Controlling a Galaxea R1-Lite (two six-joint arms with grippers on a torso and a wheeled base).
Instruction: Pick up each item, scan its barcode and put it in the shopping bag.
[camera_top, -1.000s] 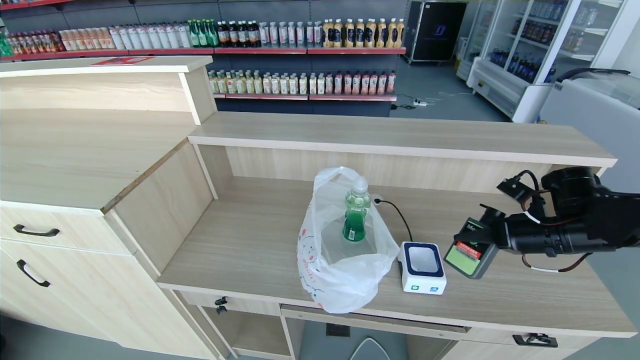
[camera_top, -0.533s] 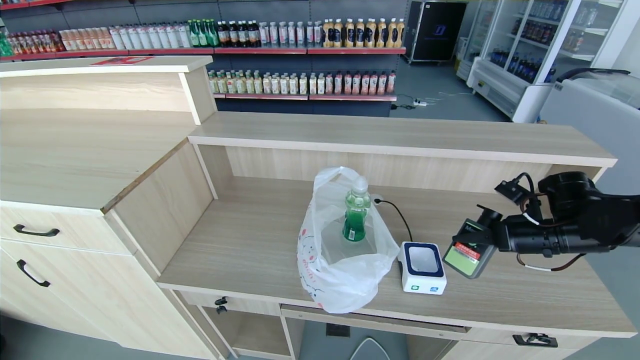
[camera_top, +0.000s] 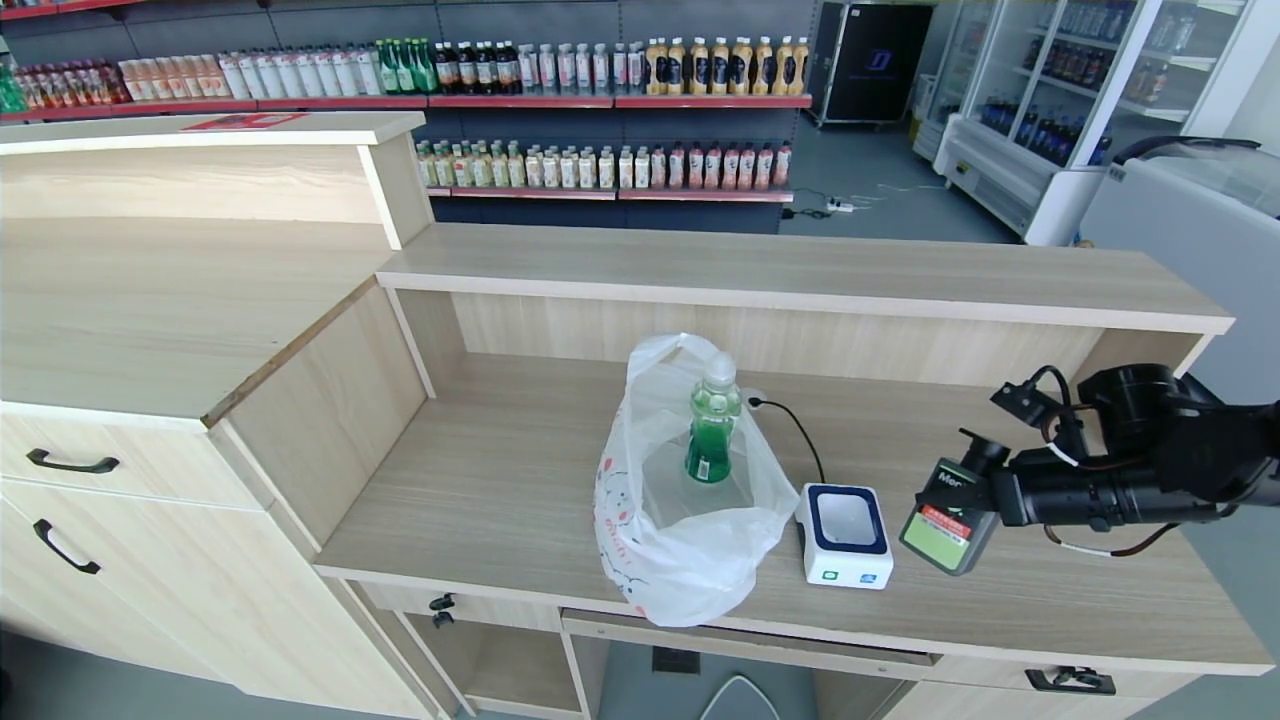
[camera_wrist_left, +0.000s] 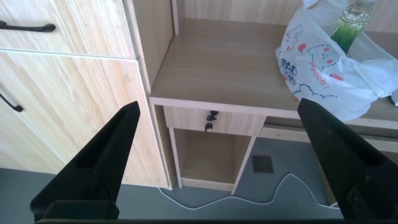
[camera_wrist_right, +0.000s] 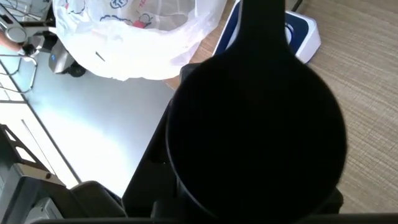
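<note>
My right gripper (camera_top: 972, 488) is shut on a dark container with a green and red label (camera_top: 945, 528), held tilted just above the counter to the right of the white and blue barcode scanner (camera_top: 845, 533). In the right wrist view the container's black round end (camera_wrist_right: 255, 130) hides the fingers, with the scanner (camera_wrist_right: 303, 32) and the bag (camera_wrist_right: 137, 31) beyond it. The white plastic shopping bag (camera_top: 680, 520) stands open left of the scanner with a green bottle (camera_top: 712, 428) upright inside. My left gripper (camera_wrist_left: 219, 104) hangs open higher than the counter's front edge, left of the bag (camera_wrist_left: 323, 62).
The scanner's black cable (camera_top: 795, 425) runs back behind the bag. A raised wooden ledge (camera_top: 800, 265) borders the counter's far side. A taller cabinet with drawers (camera_top: 110, 330) stands to the left. Bare counter (camera_top: 500, 470) lies left of the bag.
The right arm has sunk a little and drawn slightly to the right with the container, which now sits lower beside the scanner. Bag, bottle and scanner have not moved.
</note>
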